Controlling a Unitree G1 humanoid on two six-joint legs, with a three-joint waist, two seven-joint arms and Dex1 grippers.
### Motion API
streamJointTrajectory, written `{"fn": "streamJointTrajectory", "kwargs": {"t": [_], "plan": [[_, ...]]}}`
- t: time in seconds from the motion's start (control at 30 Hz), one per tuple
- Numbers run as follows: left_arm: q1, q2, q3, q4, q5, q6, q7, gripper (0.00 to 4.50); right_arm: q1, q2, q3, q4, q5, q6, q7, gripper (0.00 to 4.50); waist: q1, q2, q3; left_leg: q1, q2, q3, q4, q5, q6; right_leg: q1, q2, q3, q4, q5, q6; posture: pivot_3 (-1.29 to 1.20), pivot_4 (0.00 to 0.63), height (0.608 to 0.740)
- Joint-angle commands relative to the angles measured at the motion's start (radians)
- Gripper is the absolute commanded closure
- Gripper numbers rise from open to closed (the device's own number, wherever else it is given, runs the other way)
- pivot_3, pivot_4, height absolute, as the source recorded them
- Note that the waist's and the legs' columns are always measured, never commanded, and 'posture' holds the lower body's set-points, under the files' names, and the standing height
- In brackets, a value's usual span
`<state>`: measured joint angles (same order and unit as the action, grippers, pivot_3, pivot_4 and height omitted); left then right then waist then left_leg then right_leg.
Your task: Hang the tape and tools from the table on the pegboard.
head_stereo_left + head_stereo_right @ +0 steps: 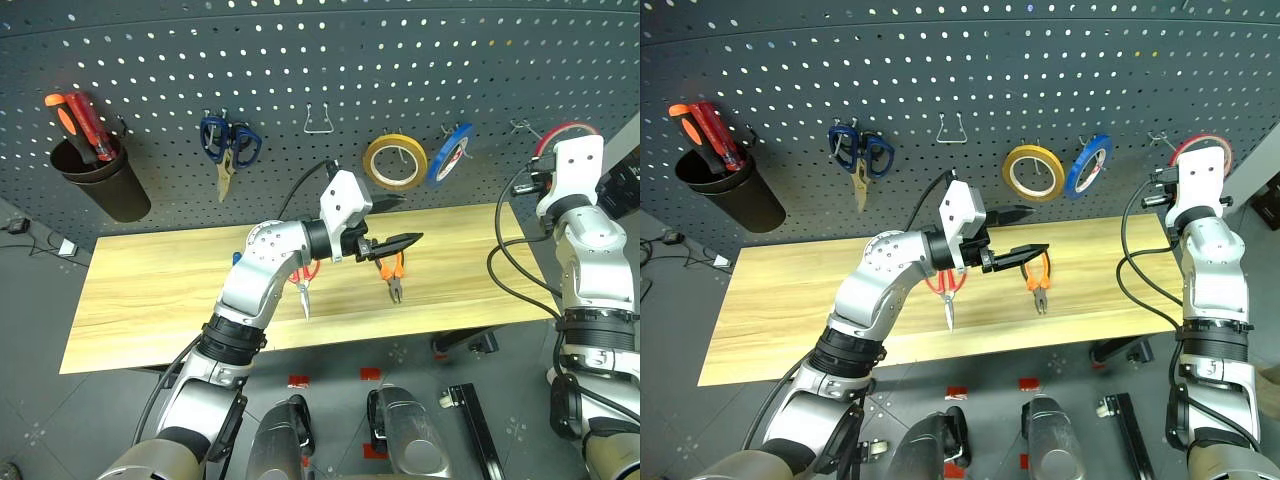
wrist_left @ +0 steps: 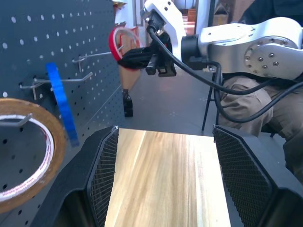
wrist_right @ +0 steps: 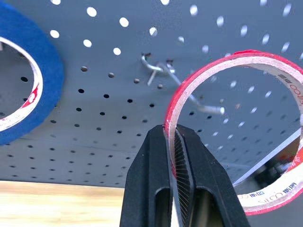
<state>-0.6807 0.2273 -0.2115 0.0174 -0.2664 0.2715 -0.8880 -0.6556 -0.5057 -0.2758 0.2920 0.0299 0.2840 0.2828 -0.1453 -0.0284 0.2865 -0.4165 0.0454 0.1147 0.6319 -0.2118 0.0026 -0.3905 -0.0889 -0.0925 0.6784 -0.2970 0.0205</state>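
On the desk [image 1: 150,290], red-handled scissors [image 1: 948,290] lay just left of the orange-and-black pliers [image 1: 393,276]. Above them the left pincer [image 1: 395,220] hung open and empty, pointing right. At the far right, the right pincer [image 3: 173,142] was clamped on the rim of the red tape [image 3: 236,127], held up against the pegboard [image 1: 300,80] beside a wire hook [image 3: 180,85].

Your right arm hides most of the tape [image 1: 566,130]; the left arm covers the scissors' [image 1: 303,282] handles, and the screwdriver [image 1: 237,258] barely peeks out.
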Motion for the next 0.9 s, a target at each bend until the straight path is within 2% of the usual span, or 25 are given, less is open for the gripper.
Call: {"fn": "streamJointTrajectory", "kwargs": {"t": [0.03, 0.3, 0.53, 0.73, 0.77, 0.9], "plan": [[-0.022, -0.012, -0.003, -0.001, -0.001, -0.025, -0.002, 1.13, -0.028, -0.004, 0.005, 0.0, 0.074, 0.002, 0.085, 4.45, 0.0, 0.0, 0.0, 0.0, 0.0, 0.0, 0.0, 0.0, 0.0, 0.0, 0.0, 0.0, 0.0, 0.0, 0.0, -0.31, 0.262, 0.74], [-0.025, -0.027, 0.01, 0.029, -0.003, -0.028, 0.02, 1.13, -0.074, 0.037, 0.029, 0.068, 0.089, -0.05, 0.066, 4.45, 0.001, 0.0, 0.0, 0.0, 0.0, 0.0, 0.0, 0.0, 0.0, 0.0, 0.0, 0.0, 0.0, 0.0, 0.0, -0.3, 0.259, 0.74], [0.007, 0.013, 0.017, 0.029, 0.015, -0.031, 0.028, 1.13, -0.041, 0.038, 0.044, 0.073, 0.029, -0.059, -0.043, 2.31, 0.001, 0.0, 0.0, 0.0, 0.0, 0.0, 0.001, 0.0, 0.0, 0.0, -0.001, 0.0, 0.0, 0.0, 0.0, -0.3, 0.257, 0.74], [0.097, 0.115, 0.038, 0.0, 0.029, -0.013, 0.018, 1.13, 0.115, 0.073, 0.093, -0.146, -0.014, 0.091, -0.113, 0.18, 0.002, 0.0, 0.0, 0.0, 0.0, 0.0, 0.0, 0.0, 0.0, 0.0, -0.001, 0.0, 0.001, 0.0, 0.0, -0.29, 0.268, 0.74], [0.127, 0.149, 0.049, -0.013, 0.026, -0.006, 0.008, 1.13, 0.164, 0.096, 0.114, -0.231, -0.005, 0.165, -0.11, 0.04, 0.001, 0.0, 0.0, 0.0, 0.0, 0.0, 0.0, 0.0, 0.0, 0.0, -0.001, 0.001, 0.001, 0.0, 0.0, -0.29, 0.268, 0.74], [0.228, 0.265, 0.107, -0.069, -0.013, 0.05, -0.022, 1.13, 0.313, 0.22, 0.188, -0.545, 0.062, 0.473, -0.127, 0.04, -0.001, 0.001, 0.0, 0.001, 0.002, 0.0, -0.001, 0.0, 0.0, -0.001, 0.0, 0.001, 0.002, 0.0, -0.001, -0.29, 0.279, 0.74]]}}
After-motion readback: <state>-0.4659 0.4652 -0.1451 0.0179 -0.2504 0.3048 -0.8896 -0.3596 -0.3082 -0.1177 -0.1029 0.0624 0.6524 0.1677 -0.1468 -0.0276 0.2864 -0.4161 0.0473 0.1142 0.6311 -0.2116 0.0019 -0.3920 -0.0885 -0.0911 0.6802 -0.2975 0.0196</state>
